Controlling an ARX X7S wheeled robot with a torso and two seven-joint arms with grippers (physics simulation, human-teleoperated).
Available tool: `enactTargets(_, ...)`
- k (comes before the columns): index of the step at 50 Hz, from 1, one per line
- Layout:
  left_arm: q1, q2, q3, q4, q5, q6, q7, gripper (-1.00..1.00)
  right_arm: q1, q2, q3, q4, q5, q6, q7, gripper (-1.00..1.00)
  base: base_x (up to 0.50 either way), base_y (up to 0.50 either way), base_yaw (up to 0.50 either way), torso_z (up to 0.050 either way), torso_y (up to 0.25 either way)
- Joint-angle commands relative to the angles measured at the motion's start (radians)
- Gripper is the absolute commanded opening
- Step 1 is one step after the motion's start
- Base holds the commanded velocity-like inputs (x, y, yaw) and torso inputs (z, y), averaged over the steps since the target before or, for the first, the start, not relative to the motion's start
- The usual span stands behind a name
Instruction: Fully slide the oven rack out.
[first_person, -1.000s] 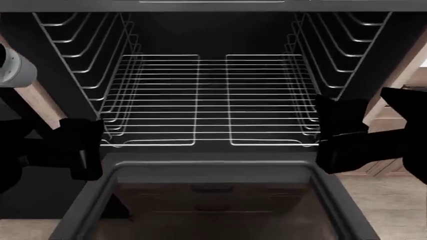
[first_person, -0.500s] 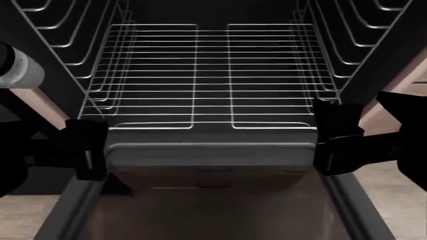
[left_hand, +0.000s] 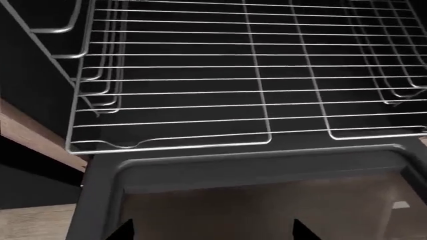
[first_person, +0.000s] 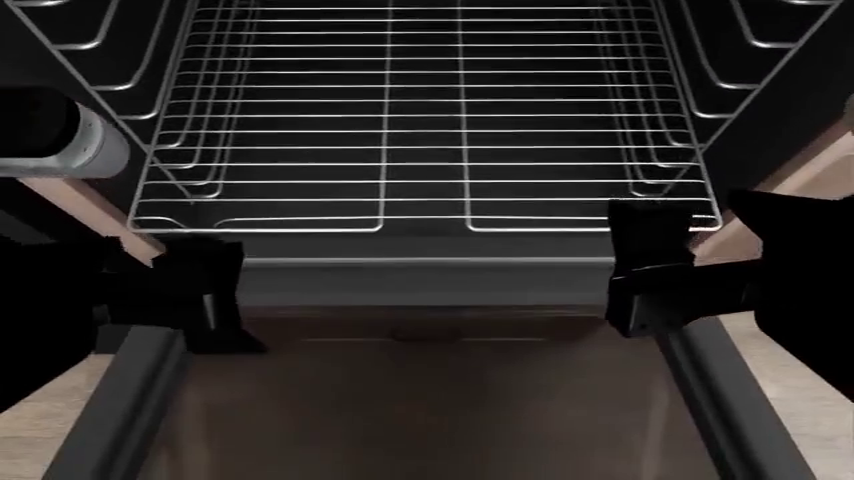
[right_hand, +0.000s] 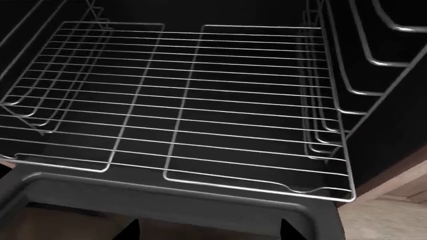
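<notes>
The left gripper hung low at the left of the head view, just in front of and below the front left corner of the oven rack, a black blocky shape whose fingers could not be made out there; in the left wrist view only two dark fingertips showed at the frame edge, set well apart with nothing between them, so it stood open and empty. The right gripper mirrored it at the rack's front right corner, its upper part overlapping the corner wire in the head view, though whether it touched could not be told; the right wrist view likewise showed two separated tips holding nothing. Between the grippers lay the oven door, dropped flat, its dark grey frame running beneath the rack's front edge and its glass pane showing brownish below. The rack, a silver wire grid with two rounded loops at its front, sat level in the dark oven cavity, its sides resting on the stacked wire side guides. Pale wooden cabinetry flanked the oven.
</notes>
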Motion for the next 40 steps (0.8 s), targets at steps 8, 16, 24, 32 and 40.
enactTargets(8, 0.005, 0.196, 0.068, -0.195, 0.246, -0.027, 0.098, 1.0, -0.039, -0.12, -0.073, 0.156, -0.168, 0.068, -0.095, 1.0, 0.0, 0.0, 0.0, 0.0, 0.0)
enactTargets(16, -0.063, 0.296, 0.123, -0.359, 0.335, -0.084, 0.152, 1.0, -0.014, -0.199, -0.114, 0.308, -0.249, 0.114, -0.152, 1.0, 0.0, 0.0, 0.0, 0.0, 0.0)
enactTargets(24, -0.127, 0.374, 0.182, -0.522, 0.383, -0.149, 0.21, 1.0, -0.007, -0.254, -0.153, 0.417, -0.322, 0.148, -0.201, 1.0, 0.0, 0.0, 0.0, 0.0, 0.0)
enactTargets(32, -0.161, 0.405, 0.206, -0.596, 0.413, -0.173, 0.236, 1.0, 0.04, -0.293, -0.17, 0.499, -0.36, 0.179, -0.232, 1.0, 0.0, 0.0, 0.0, 0.0, 0.0)
enactTargets(40, -0.171, 0.394, 0.21, -0.584, 0.404, -0.175, 0.212, 1.0, 0.041, -0.299, -0.173, 0.513, -0.37, 0.179, -0.241, 1.0, 0.0, 0.0, 0.0, 0.0, -0.093)
